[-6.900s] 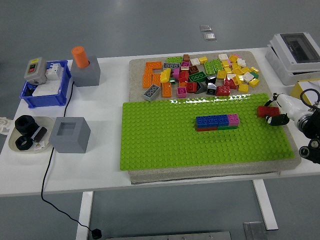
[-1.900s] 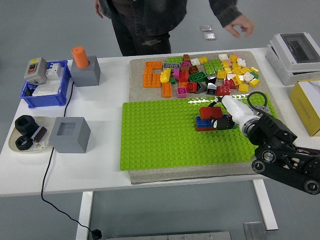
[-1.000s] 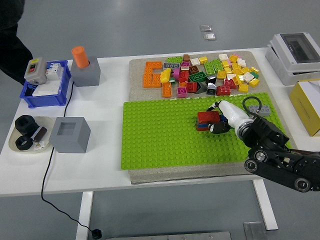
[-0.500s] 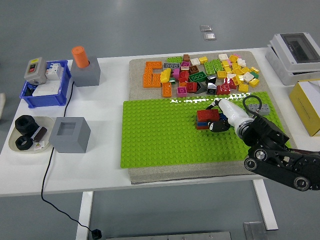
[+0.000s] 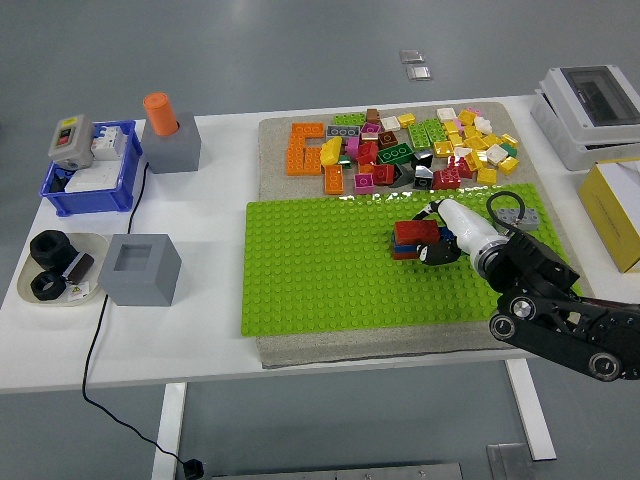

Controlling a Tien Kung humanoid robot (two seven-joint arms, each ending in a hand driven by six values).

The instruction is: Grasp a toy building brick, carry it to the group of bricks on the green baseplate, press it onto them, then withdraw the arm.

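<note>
A red brick (image 5: 416,232) sits on top of the blue bricks (image 5: 403,247) on the green baseplate (image 5: 310,270). My right hand (image 5: 442,235) reaches in from the lower right, its white and black fingers curled on the red brick's right end. The hand hides the right half of the brick group. A heap of loose bricks (image 5: 420,150) in many colours lies on the grey mat behind the baseplate. The left arm is out of view.
Left of the baseplate stand a hollow grey block (image 5: 140,268), a grey block with an orange cylinder (image 5: 165,130), a blue bin (image 5: 90,170) and a dish with black parts (image 5: 55,268). A white box (image 5: 595,110) and a yellow box (image 5: 620,210) stand at the right.
The right hand brought the red brick from the baseplate's right edge to the blue bricks and lowered it onto them. A person seen at the far side earlier has gone.
</note>
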